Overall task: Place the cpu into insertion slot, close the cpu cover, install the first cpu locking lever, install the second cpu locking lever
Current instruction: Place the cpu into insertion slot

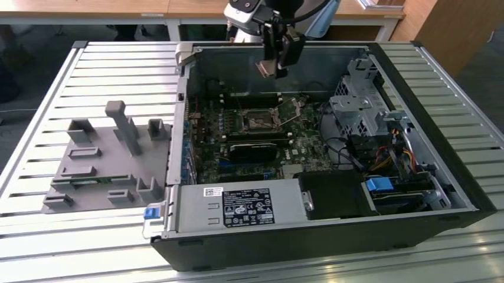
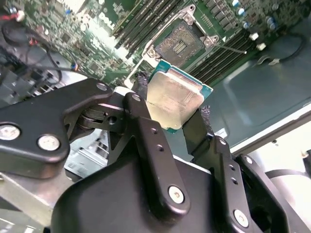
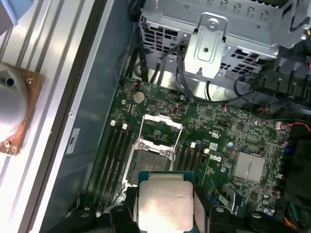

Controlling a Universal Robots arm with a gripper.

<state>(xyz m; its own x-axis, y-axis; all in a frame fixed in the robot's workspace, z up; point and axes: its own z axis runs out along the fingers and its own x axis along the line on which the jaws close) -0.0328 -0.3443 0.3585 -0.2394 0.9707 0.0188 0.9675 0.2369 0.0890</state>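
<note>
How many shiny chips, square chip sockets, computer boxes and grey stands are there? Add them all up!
cpu: 1
insertion slot: 1
computer case: 1
grey stand: 1
Total: 4

No text legible. Black label with tiny white print on power supply, well apart from pincer; white sticker beside it.
</note>
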